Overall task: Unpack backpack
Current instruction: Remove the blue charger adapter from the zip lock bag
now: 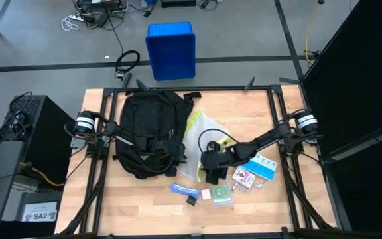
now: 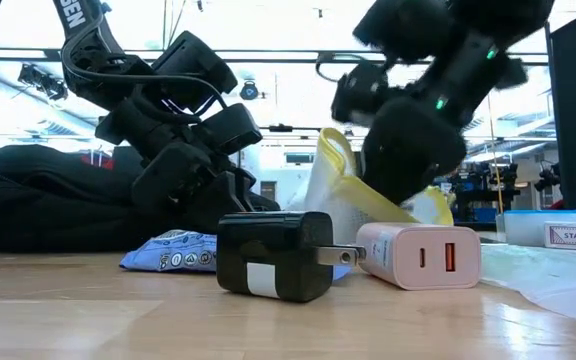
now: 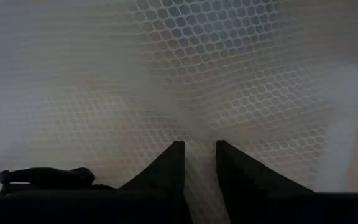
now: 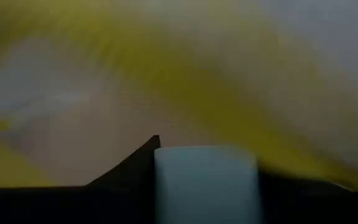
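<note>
The backpack lies flat on the left half of the wooden surface, and the left pincer is pressed against its right edge. The left wrist view shows white honeycomb mesh filling the frame, with the two dark fingers nearly closed and only a thin strip of mesh between them; whether they actually pinch it cannot be told.

Just to the right of that pincer sits a crumpled clear-and-yellow plastic bag. The right pincer hangs over the bag's near edge, clenched on a pale block seen in its wrist view.

Below and to the right of the right pincer lie unpacked items: a blue packet, a black charger, a pink charger, and cards with a blue box.

The risk appears to be crowding. The two arms work close together, and a lowering right pincer could snag the plastic bag or knock the scattered pieces.
</note>
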